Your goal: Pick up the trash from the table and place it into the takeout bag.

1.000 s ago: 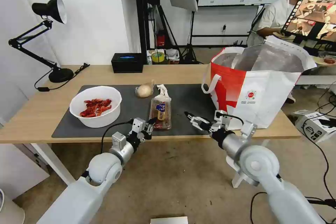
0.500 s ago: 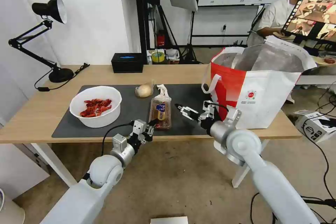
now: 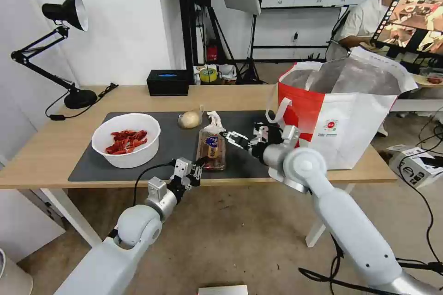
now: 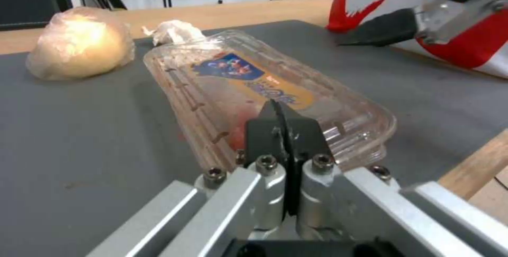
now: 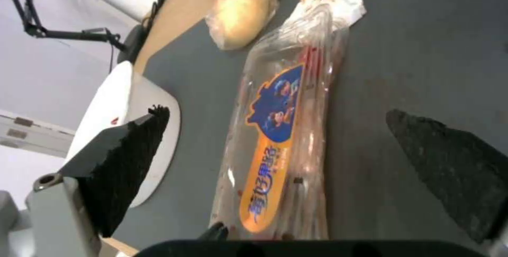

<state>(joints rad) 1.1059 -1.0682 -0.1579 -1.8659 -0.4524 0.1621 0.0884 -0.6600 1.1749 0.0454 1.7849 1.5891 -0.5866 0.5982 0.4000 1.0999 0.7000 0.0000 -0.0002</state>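
Observation:
The clear plastic tray (image 3: 212, 145) with red bits lies mid-mat on the table (image 3: 55, 147), a white tissue wad (image 3: 213, 117) at its far end. The beige lump (image 3: 190, 120) sits just behind it, and the white bowl (image 3: 126, 139) of red shells is to the left. The takeout bag (image 3: 341, 110) stands open at the right. My right gripper (image 3: 229, 137) hovers open just right of the tray; in its wrist view the gripper (image 5: 275, 113) spans the tray (image 5: 280, 161) from above. My left gripper (image 3: 200, 162) is shut and empty at the tray's near end (image 4: 254, 86).
A black box (image 3: 168, 82) sits at the table's back edge and a desk lamp (image 3: 64, 14) at the far left. A cardboard box (image 3: 415, 163) lies on the floor right of the table. The dark mat (image 3: 92, 161) has bare room between bowl and tray.
My right gripper has moved left and farther over the mat, from near the table's front edge to beside the tray. The left gripper has barely moved.

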